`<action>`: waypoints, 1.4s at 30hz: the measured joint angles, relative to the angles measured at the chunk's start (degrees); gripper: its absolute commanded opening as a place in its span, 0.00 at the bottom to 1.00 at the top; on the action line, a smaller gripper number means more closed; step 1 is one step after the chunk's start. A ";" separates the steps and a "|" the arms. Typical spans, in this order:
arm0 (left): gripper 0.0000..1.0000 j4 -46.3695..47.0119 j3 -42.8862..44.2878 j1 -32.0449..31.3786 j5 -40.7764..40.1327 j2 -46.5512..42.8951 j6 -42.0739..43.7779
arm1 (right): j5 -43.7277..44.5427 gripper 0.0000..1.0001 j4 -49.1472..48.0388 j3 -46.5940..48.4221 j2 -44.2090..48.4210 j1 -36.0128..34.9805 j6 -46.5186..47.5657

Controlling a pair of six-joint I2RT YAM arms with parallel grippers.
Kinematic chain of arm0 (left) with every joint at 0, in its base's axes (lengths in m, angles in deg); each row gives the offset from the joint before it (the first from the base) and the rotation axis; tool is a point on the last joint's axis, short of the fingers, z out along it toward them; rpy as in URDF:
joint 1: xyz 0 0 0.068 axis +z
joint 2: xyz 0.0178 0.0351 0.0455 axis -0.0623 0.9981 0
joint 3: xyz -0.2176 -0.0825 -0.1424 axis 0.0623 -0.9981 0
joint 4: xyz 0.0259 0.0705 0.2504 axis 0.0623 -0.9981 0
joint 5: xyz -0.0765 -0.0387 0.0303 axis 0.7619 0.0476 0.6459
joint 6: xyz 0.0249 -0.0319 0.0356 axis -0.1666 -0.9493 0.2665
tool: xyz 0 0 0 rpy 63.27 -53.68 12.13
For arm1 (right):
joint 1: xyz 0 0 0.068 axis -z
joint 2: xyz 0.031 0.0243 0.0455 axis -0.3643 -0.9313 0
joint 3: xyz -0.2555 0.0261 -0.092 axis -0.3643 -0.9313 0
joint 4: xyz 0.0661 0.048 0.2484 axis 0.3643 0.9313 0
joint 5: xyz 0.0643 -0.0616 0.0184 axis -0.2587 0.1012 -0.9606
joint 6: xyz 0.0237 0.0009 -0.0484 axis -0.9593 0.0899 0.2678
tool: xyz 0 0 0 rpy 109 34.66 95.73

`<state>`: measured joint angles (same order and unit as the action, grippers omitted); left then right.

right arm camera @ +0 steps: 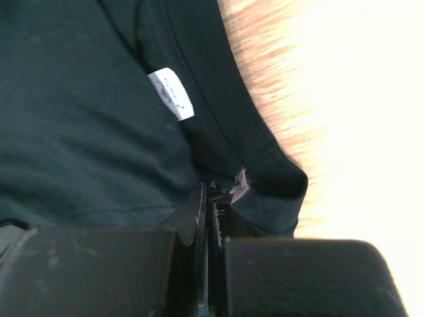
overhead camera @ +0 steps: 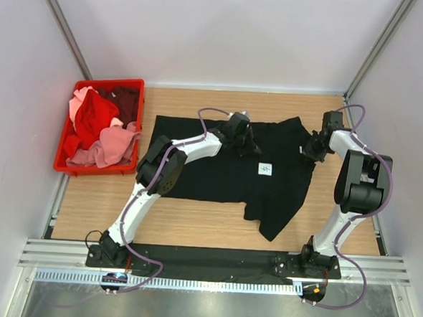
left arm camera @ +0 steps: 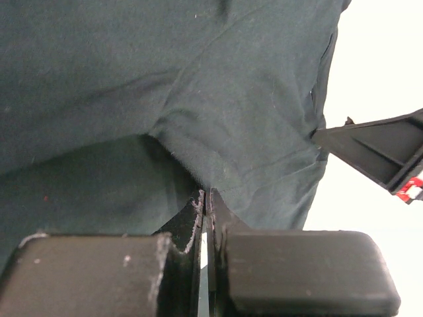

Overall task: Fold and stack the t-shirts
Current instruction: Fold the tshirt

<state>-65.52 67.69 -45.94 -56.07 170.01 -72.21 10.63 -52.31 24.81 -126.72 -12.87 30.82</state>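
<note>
Two grips are clamped on cloth: the left end effector [left arm camera: 206,198] pinches a raised fold of the plain black cloth t-shirt [overhead camera: 218,175]; the right end effector [right arm camera: 210,191] nips its edge just below the small white label [right arm camera: 170,94], probably so one side lifts evenly; under both, the shirt lies spread on the wooden worktop [overhead camera: 193,229]; far left of them, the red plastic crate [overhead camera: 133,89] holds red, pink and maroon t-shirts [overhead camera: 99,123].

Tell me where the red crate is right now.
In the top view, the red crate sits at the far left corner of the table, full of piled shirts, just left of the spread black t-shirt.
</note>
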 measured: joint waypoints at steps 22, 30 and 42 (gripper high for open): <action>0.00 -10.67 2.01 -0.11 -0.63 -3.08 3.13 | 1.36 0.01 6.03 -4.70 15.65 -0.13 -0.02; 0.00 -14.29 3.41 -0.33 -0.79 -3.08 4.31 | 2.23 0.01 4.70 -15.28 20.63 -0.13 -1.95; 0.43 -22.80 4.22 -0.22 -3.41 -3.08 8.48 | 2.29 0.48 0.24 -14.97 19.21 0.63 -3.89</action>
<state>-88.32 71.91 -46.16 -59.48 166.93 -63.73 12.93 -52.07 9.84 -107.51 -12.24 26.92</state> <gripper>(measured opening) 0.409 0.435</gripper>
